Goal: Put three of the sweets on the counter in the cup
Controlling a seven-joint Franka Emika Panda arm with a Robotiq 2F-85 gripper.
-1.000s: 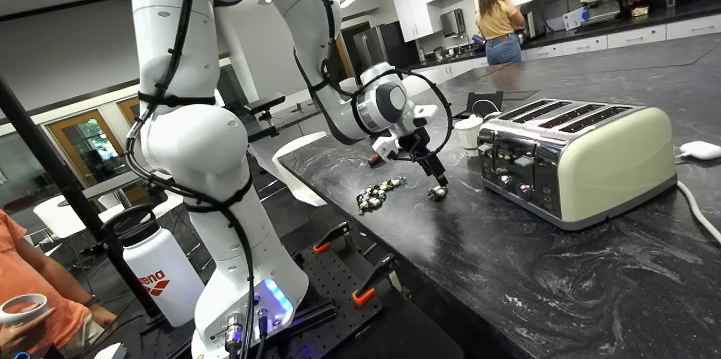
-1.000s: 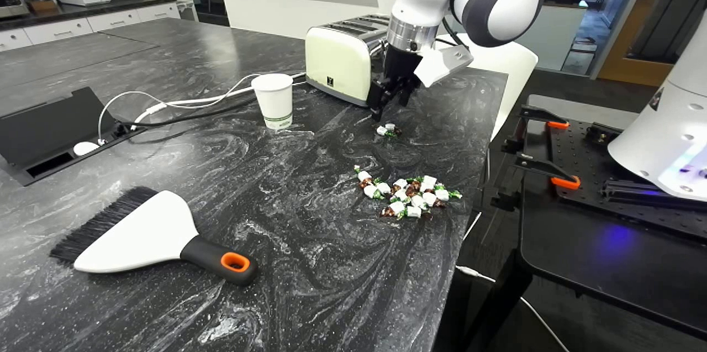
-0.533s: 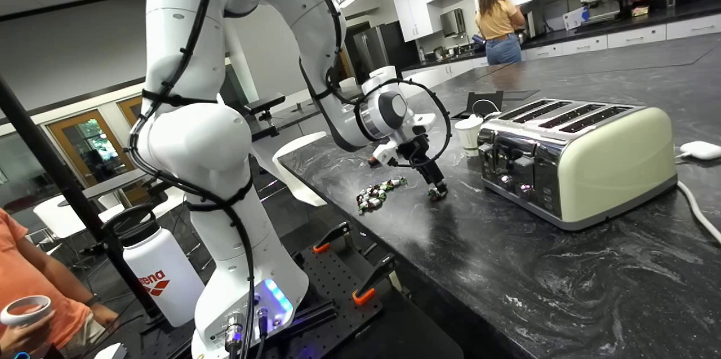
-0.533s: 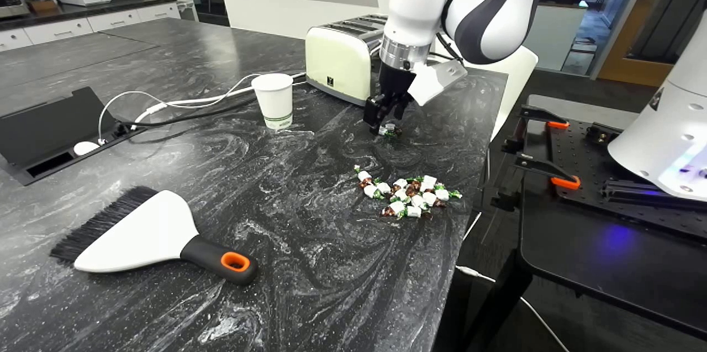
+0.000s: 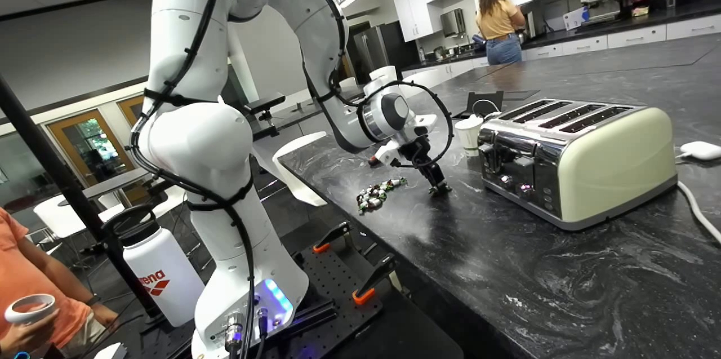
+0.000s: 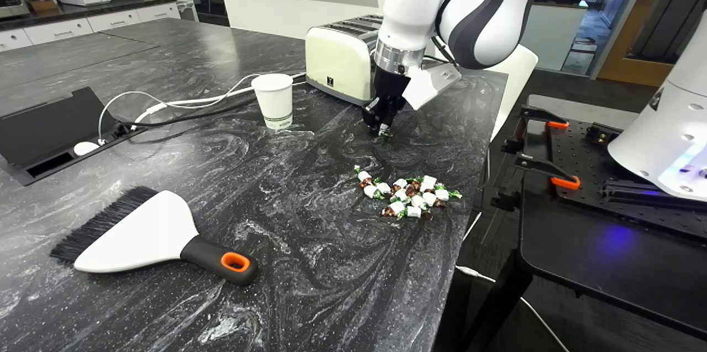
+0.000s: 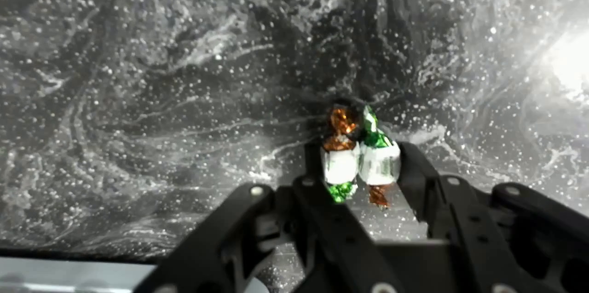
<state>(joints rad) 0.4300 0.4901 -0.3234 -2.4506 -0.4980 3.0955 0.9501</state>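
Two wrapped sweets lie side by side between the fingers in the wrist view, the left sweet (image 7: 341, 164) with a brown end upward and the right sweet (image 7: 380, 164) with a green one. My gripper (image 7: 361, 162) is shut on the pair, a black finger against each outer side, with its tips down at the counter (image 6: 298, 308). Closer in an exterior view, a loose pile of several more sweets (image 6: 411, 197) is spread near the counter's edge. The cup (image 6: 274, 99), white paper with a green band, stands upright; its inside is hidden.
A cream and chrome toaster (image 6: 338, 64) stands close behind the gripper. White and black cables run past the cup to an open socket flap (image 6: 55, 125). A white hand brush (image 6: 149, 230) lies on the counter in an exterior view.
My gripper has come down onto the small group of sweets apart from the pile. Its fingers have drawn together around two of them. Pile and cup have stayed put.
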